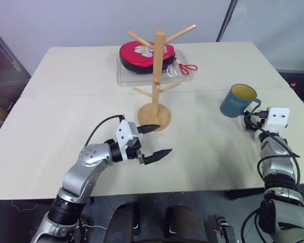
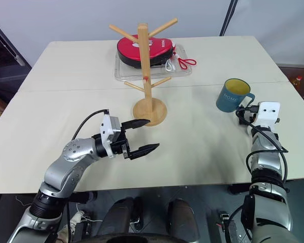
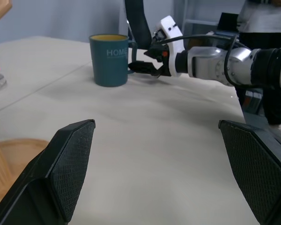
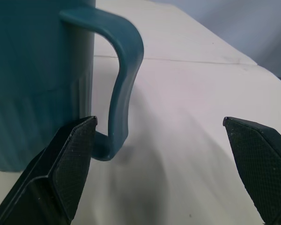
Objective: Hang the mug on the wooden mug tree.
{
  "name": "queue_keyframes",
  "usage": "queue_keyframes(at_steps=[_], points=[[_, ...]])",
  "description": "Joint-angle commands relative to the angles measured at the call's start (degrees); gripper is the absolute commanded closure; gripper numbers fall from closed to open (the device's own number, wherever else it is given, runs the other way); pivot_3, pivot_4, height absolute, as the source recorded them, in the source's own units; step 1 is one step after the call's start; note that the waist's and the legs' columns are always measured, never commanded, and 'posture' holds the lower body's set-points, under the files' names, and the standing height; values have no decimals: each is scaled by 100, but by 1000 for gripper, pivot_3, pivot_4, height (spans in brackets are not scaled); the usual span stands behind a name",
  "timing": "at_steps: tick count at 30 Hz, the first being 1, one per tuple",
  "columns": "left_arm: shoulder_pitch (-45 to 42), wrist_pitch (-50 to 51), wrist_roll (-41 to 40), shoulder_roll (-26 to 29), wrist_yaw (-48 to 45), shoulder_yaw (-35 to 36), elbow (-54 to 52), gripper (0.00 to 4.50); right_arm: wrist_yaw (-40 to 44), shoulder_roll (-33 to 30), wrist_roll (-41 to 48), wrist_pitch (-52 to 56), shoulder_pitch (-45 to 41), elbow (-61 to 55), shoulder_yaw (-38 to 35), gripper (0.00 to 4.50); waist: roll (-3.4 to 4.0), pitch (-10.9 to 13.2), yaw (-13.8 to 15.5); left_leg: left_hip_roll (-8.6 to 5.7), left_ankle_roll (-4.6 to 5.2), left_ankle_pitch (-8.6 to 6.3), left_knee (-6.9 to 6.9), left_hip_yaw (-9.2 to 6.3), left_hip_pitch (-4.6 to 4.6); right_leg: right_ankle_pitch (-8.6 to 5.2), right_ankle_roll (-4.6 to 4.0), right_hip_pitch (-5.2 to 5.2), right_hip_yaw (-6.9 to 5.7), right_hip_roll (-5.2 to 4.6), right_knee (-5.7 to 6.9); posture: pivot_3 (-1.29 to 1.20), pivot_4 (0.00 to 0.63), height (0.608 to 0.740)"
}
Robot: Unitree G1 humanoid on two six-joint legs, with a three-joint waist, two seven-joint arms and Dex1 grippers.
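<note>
Mug: the dark teal-blue ceramic mug with a yellow inside (image 1: pixel 239 100) stands upright on the pale tabletop (image 1: pixel 61 152) toward its right edge, loop handle turned to the robot's right.
Right gripper: the right gripper (image 4: pixel 161 154) sits level at the mug's handle with its black fingers spread wide and released; one finger (image 4: pixel 65 164) lies just beside the handle's lower end, the other out over bare tabletop.
Mug tree: the light wooden mug tree (image 1: pixel 156 81), an upright post with slanted pegs on a round disc base, stands near the tabletop's middle, well apart from the mug.
Left gripper: the left gripper (image 1: pixel 154 141) hangs open and empty just in front of the tree's base, pointing toward the mug.
Open room: bare tabletop runs between tree and mug, and along the near edge.
Behind: a clear plastic tray (image 1: pixel 125 76) holding a red and black case (image 1: pixel 142 54) sits just beyond the tree.
</note>
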Motion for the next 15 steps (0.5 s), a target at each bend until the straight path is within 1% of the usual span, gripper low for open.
queue_keyframes(at_steps=[1,5,7,8,9,12,14,15], points=[[-35,-86,13,-11,18,10,-193,0,-41,-137,-4,-245,-236,190,-15,52,0,0,2,0,0,0,0,0,0,0,0,0,0,0,0,0,150,740],[-27,-99,11,-35,51,16,-215,0,24,-122,73,-333,-395,472,-23,52,0,0,2,0,-1,0,1,0,0,0,0,1,0,0,0,0,150,740],[1,-75,-35,-51,76,39,-248,0,124,-101,130,-380,-456,569,-33,557,0,0,3,0,-1,1,1,-1,0,0,0,1,0,0,0,0,150,740],[15,-68,-51,-49,84,51,-262,0,183,-86,159,-393,-482,601,-29,942,0,0,3,0,-1,1,1,-1,0,0,0,1,0,0,0,0,150,740],[24,-65,-60,-46,91,61,-272,0,252,-68,197,-398,-507,628,-32,1423,0,0,4,0,-1,1,1,0,0,0,0,1,0,0,0,0,150,740],[40,-75,-75,-39,115,91,-277,0,380,-39,251,-418,-555,683,-20,2971,0,0,3,0,-1,1,1,-1,0,0,0,2,0,-1,0,0,150,740],[45,-82,-76,-41,142,117,-268,0,466,-3,296,-430,-572,683,-10,4166,0,0,2,0,-1,1,1,-1,0,0,0,2,0,0,0,0,150,740],[51,-88,-74,-41,151,126,-266,0,504,10,310,-433,-575,679,-1,4461,0,0,-1,0,-1,1,1,-1,0,0,0,1,0,0,0,0,150,740]])
